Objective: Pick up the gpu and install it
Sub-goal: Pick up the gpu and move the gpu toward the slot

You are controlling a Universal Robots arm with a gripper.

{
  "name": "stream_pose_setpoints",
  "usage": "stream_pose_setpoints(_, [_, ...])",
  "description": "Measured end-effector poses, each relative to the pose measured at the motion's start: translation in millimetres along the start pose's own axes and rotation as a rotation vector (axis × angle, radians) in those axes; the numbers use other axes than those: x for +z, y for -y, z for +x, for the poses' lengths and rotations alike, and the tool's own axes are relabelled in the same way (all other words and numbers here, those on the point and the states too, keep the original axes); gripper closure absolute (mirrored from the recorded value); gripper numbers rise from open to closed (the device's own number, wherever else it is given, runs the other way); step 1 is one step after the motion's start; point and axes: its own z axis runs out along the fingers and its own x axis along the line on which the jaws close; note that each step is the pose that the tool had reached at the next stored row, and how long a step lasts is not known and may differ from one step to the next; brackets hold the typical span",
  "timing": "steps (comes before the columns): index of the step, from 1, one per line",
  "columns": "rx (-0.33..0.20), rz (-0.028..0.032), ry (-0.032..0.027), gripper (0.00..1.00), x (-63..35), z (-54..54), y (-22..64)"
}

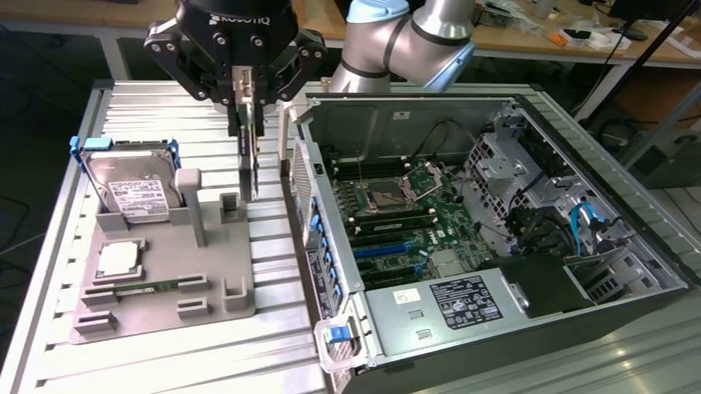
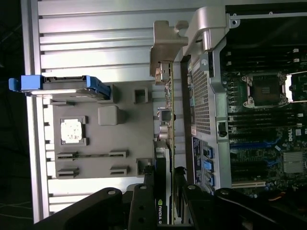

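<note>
Exterior view: the end effector point(image 1: 248, 103) is clamped on the top edge of the gpu point(image 1: 248, 156), a thin dark card hanging upright and seen edge-on. The card's lower end sits over a grey plastic holder point(image 1: 164, 279), just beside the open computer case point(image 1: 438, 115). At the holder's far end a silver hard drive point(image 1: 131, 185) leans in a blue frame, and a square silvery chip point(image 1: 118, 261) lies flat nearer the camera. The case's metal side wall stands between the card and the green motherboard point(image 1: 395, 222). Everything rests on a ribbed aluminium tabletop point(image 1: 143, 361).

Wrist view: the gpu point(image 2: 168, 120) runs as a narrow strip away from the end effector point(image 2: 163, 191), whose black fingers point(image 2: 144, 196) press it from both sides. A bent silvery bracket point(image 2: 165, 48) caps its far end. The card lies between the matte grey holder point(image 2: 129, 139) and the case's perforated wall point(image 2: 201, 105). The hard drive point(image 2: 62, 86) stands well apart from it.
</note>
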Motion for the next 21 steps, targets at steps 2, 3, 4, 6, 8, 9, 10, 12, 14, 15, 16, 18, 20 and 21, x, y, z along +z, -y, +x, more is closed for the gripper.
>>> stream_pose_setpoints(2, [0.0,0.0,-0.0001,0.73,0.1,-1.1,0.0])
stream_pose_setpoints(3, [0.0,-0.0001,-0.0001,0.73,0.1,-1.5,-0.1])
stream_pose_setpoints(4, [0.0,0.0,-0.0004,0.73,0.1,-2.6,-0.1])
stream_pose_setpoints(6, [0.0,0.0,-0.0006,0.73,0.1,-5.0,-0.3])
stream_pose_setpoints(8, [0.0,0.0,-0.0006,0.73,0.2,-5.9,-0.3])
stream_pose_setpoints(9, [0.0,0.0,-0.0007,0.73,0.2,-6.4,-0.3])
stream_pose_setpoints(10, [0.0,-0.0001,-0.0007,0.73,0.2,-7.0,-0.4])
stream_pose_setpoints(12, [0.0,0.0,-0.0008,0.73,0.2,-8.4,-0.5])
stream_pose_setpoints(14, [0.0,0.0001,-0.0011,0.73,0.2,-9.5,-0.5])
stream_pose_setpoints(15, [0.0,0.0,-0.0011,0.73,0.3,-10.3,-0.6])
stream_pose_setpoints(16, [0.0,0.0001,-0.0012,0.73,0.3,-11.0,-0.6])
stream_pose_setpoints(18, [0.0,0.0001,-0.0013,0.73,0.3,-11.6,-0.6])
stream_pose_setpoints(20, [0.0,0.0001,-0.0014,0.73,0.3,-12.0,-0.6])
stream_pose_setpoints(21, [0.0,0.0001,-0.0014,0.73,0.3,-12.2,-0.7])
